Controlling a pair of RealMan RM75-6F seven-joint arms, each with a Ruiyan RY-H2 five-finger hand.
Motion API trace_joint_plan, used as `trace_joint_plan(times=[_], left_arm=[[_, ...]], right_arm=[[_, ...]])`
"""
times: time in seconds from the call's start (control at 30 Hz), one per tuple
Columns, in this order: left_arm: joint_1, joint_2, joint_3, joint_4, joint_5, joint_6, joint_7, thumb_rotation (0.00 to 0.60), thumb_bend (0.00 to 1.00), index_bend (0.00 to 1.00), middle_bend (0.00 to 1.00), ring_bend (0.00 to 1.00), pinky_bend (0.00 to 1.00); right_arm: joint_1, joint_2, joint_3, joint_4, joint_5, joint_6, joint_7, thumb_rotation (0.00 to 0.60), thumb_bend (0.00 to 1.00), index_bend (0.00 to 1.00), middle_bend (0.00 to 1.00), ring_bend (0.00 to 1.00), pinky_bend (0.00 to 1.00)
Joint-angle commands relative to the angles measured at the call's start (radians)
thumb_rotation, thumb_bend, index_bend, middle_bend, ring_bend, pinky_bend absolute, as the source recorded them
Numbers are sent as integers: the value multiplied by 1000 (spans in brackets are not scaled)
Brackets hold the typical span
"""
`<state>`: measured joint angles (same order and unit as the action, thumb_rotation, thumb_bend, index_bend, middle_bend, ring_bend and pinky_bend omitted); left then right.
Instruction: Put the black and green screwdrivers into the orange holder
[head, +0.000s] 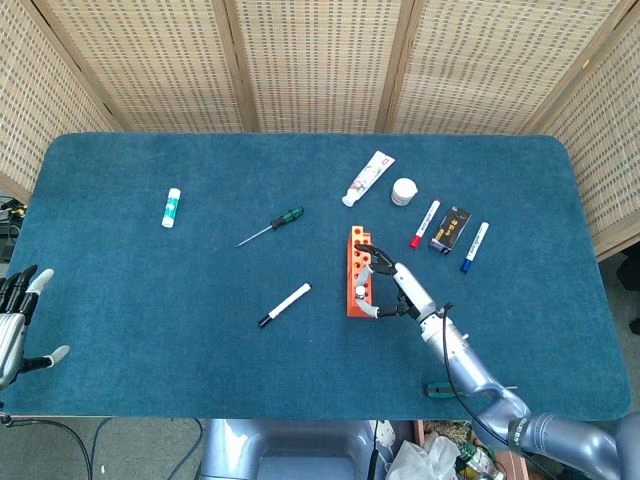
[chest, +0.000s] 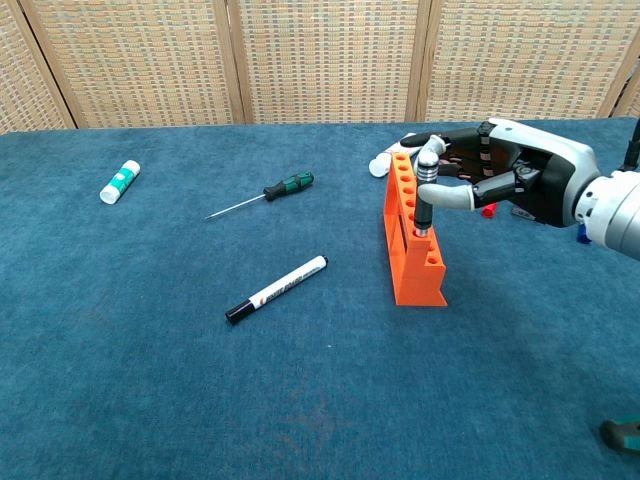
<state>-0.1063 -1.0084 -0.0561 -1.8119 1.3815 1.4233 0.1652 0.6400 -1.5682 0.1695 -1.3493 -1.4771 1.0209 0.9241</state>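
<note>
The orange holder stands right of the table's middle. A black screwdriver stands upright with its shaft in one of the holder's near holes. My right hand pinches its handle between thumb and a finger, the other fingers spread. The green-handled screwdriver lies flat on the blue cloth, left of and behind the holder, untouched. My left hand hangs open at the table's near left edge, holding nothing.
A white marker with a black cap lies left of the holder. A glue stick lies far left. Behind the holder are a tube, a white jar, red and blue markers and a black box. A green item sits at the near right edge.
</note>
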Motion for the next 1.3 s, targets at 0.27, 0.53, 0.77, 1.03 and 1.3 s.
trace_joint_plan(times=[0.27, 0.53, 0.77, 1.03, 1.3], left_arm=[[-2, 1, 0, -1, -4, -3, -1, 600, 0, 0, 0, 0, 0], [-3, -1, 0, 0, -6, -3, 4, 600, 0, 0, 0, 0, 0], [-4, -2, -1, 0, -9, -4, 5, 600, 0, 0, 0, 0, 0], [-4, -2, -1, -1, -10, -4, 6, 600, 0, 0, 0, 0, 0], [-4, -1, -1, -1, -10, -4, 7, 600, 0, 0, 0, 0, 0]], right_arm=[[8, -2, -8, 7, 0, -13, 9, 600, 434, 644, 90, 0, 0], [18, -1, 1, 3, 18, -30, 4, 600, 434, 644, 90, 0, 0], [21, 3, 0, 2, 29, -45, 5, 600, 434, 644, 90, 0, 0], [27, 10, -7, 1, 14, -50, 29, 600, 434, 350, 44, 0, 0], [31, 19, -12, 4, -2, -45, 57, 600, 434, 262, 28, 0, 0]])
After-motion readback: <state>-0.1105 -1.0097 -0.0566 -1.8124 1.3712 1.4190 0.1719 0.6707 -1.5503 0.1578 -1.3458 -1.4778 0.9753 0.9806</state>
